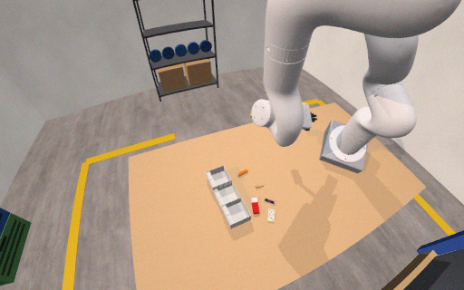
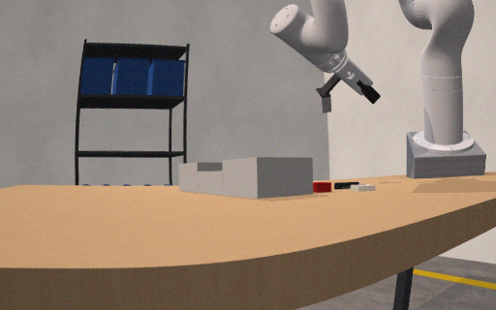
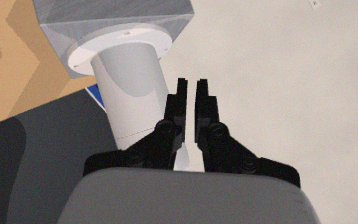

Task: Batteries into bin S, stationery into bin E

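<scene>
My gripper (image 3: 191, 92) (image 2: 374, 97) is shut with nothing between the fingers. It hangs high in the air near the robot base (image 1: 343, 155) (image 2: 446, 160) (image 3: 120, 25), far from the objects. A grey row of three bins (image 1: 237, 221) (image 2: 271, 176) stands mid-table; I cannot read their marks. Beside it lie an orange stick (image 1: 243, 172), a small yellow piece (image 1: 258, 186), a red and white block (image 1: 255, 206) (image 2: 322, 186), a black cylinder (image 1: 269, 200) (image 2: 346, 185) and a white flat piece (image 1: 271, 215) (image 2: 363, 187).
A dark shelf rack (image 1: 181, 50) (image 2: 131, 97) with blue items and boxes stands on the floor behind the table. Yellow floor tape (image 1: 82, 190) runs round the table. The arm's links (image 1: 290, 68) tower over the table's back right.
</scene>
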`<state>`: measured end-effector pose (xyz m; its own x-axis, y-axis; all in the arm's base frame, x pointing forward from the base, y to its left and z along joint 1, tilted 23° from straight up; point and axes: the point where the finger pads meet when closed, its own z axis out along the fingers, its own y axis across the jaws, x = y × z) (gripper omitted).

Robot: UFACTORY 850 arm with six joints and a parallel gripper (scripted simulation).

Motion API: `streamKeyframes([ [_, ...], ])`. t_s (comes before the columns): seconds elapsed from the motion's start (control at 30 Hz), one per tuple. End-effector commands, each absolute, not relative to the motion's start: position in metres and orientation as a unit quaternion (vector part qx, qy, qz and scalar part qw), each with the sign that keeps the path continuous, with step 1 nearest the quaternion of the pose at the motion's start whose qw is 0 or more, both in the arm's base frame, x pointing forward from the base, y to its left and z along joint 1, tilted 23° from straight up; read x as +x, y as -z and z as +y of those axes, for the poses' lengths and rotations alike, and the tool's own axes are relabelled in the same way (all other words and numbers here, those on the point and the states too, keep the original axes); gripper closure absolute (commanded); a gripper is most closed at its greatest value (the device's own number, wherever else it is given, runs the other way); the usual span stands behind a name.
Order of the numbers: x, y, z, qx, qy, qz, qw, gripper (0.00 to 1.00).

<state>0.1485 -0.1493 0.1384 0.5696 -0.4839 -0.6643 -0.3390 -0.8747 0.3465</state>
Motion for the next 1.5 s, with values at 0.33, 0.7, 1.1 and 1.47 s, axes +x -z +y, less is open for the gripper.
streamKeyframes([
  [0.33, 0.200, -0.141, -0.118, 0.923, 0.325, -0.206, -0.003, 0.93],
  [0.7, 0.255, -0.152, -0.095, 0.956, 0.230, -0.168, -0.071, 0.93],
  [1.1, 0.302, -0.167, -0.080, 0.976, 0.137, -0.129, -0.112, 0.93],
  [1.47, 0.334, -0.181, -0.072, 0.983, 0.083, -0.106, -0.127, 0.93],
])
